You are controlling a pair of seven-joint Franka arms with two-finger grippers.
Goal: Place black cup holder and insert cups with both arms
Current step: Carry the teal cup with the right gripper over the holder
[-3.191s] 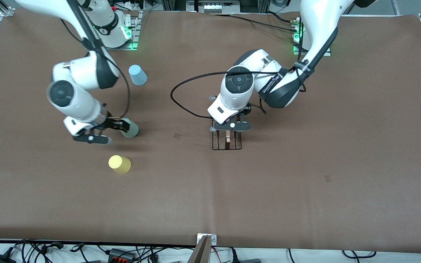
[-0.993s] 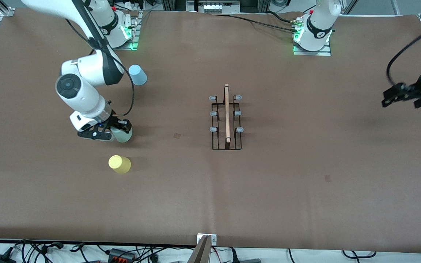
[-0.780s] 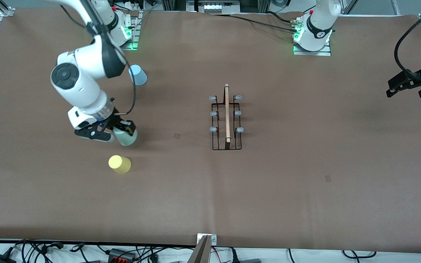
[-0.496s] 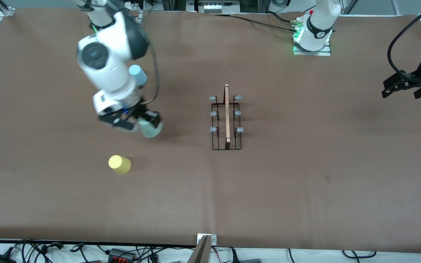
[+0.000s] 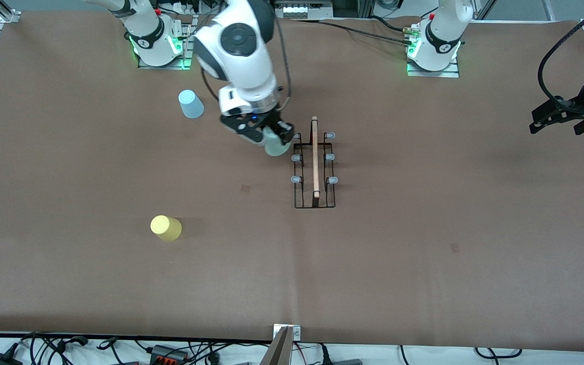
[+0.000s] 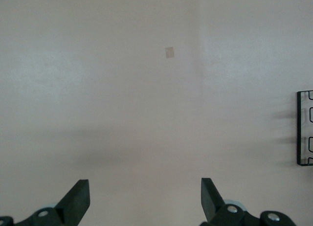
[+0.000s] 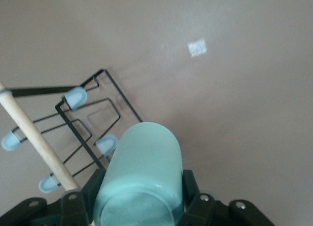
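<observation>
The black cup holder [image 5: 315, 167] stands mid-table, wooden rod on top, grey-tipped pegs bare. My right gripper [image 5: 270, 138] is shut on the pale green cup [image 5: 275, 145] and holds it in the air over the rack's corner peg at the robots' end. In the right wrist view the green cup [image 7: 142, 177] sits between the fingers [image 7: 191, 187], above the rack [image 7: 83, 128]. The yellow cup [image 5: 166, 227] and the light blue cup [image 5: 190, 103] stand upside down toward the right arm's end. My left gripper [image 5: 558, 119] is open and empty [image 6: 144, 201], waiting at the left arm's end.
A small tape mark [image 5: 246, 188] lies between the yellow cup and the rack; another mark [image 5: 454, 247] lies nearer the front camera toward the left arm's end. Cables run along the table's front edge.
My right gripper has lifted the green cup and carried it from beside the yellow cup to over the rack. My left gripper let go of the rack and withdrew to its end.
</observation>
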